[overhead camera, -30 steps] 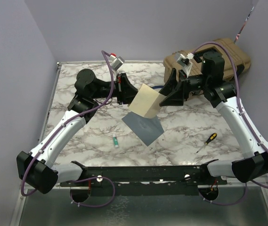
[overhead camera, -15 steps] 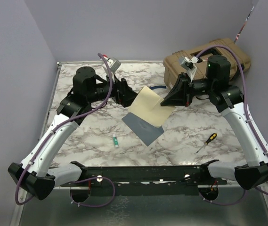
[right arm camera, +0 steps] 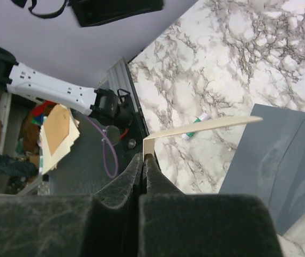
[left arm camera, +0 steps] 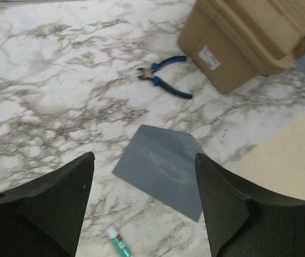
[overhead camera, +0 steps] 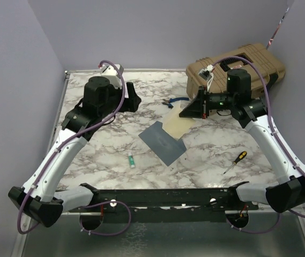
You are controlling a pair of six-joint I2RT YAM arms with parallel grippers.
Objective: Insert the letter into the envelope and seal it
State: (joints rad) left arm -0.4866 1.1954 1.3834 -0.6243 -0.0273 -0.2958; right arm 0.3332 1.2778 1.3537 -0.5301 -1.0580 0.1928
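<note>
The grey-blue envelope point(overhead camera: 163, 142) lies flat mid-table, also seen in the left wrist view point(left arm camera: 163, 168) and the right wrist view point(right arm camera: 281, 166). The cream letter point(overhead camera: 176, 124) hangs high over the table, pinched at one edge by my right gripper point(overhead camera: 185, 113), which is shut on it. In the right wrist view the letter point(right arm camera: 200, 127) shows edge-on, sticking out from the closed right gripper point(right arm camera: 144, 156). My left gripper point(overhead camera: 133, 99) stands open and holds nothing, to the left of the letter and apart from it. Seen from the left gripper point(left arm camera: 144, 160), the letter point(left arm camera: 286, 160) is at the right edge.
A tan hard case point(overhead camera: 238, 67) sits at the back right, with blue-handled pliers point(overhead camera: 173, 101) beside it. A green glue stick point(overhead camera: 132, 159) lies left of the envelope. A screwdriver point(overhead camera: 234, 161) lies front right. Purple walls close in the table.
The left gripper let go of the letter and drew back to the left. The right gripper shut on the letter and lowered it towards the envelope.
</note>
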